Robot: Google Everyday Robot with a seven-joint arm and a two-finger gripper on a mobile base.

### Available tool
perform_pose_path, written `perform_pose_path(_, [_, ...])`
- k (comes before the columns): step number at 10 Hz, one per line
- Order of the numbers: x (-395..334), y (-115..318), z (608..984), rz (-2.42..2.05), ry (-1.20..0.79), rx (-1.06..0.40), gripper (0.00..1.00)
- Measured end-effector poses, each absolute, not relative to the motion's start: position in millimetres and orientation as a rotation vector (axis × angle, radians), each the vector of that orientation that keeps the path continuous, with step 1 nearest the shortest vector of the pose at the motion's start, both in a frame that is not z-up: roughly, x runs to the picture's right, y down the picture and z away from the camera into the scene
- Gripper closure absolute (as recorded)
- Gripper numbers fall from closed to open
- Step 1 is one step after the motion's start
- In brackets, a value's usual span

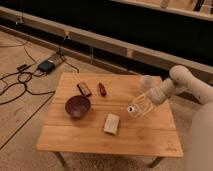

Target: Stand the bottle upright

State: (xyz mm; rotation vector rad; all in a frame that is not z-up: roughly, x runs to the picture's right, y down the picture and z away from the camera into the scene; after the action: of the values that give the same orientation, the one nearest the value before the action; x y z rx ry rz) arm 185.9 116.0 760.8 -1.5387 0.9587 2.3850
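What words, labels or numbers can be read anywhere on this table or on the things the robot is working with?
None can be read.
A small dark mark at the corner of the table: too small to read.
The bottle, at the gripper over the table's right side: any label is too blurred.
The white block, brown packet, red item and bowl: no legible text.
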Motion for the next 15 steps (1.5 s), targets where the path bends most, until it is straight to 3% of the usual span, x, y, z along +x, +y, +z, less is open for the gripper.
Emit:
perform_pose_path(8, [185,115,760,2.385,0.958,-1.552,1.00])
perform_pose_path(15, [191,105,766,2.500,1.055,-1.846,1.00])
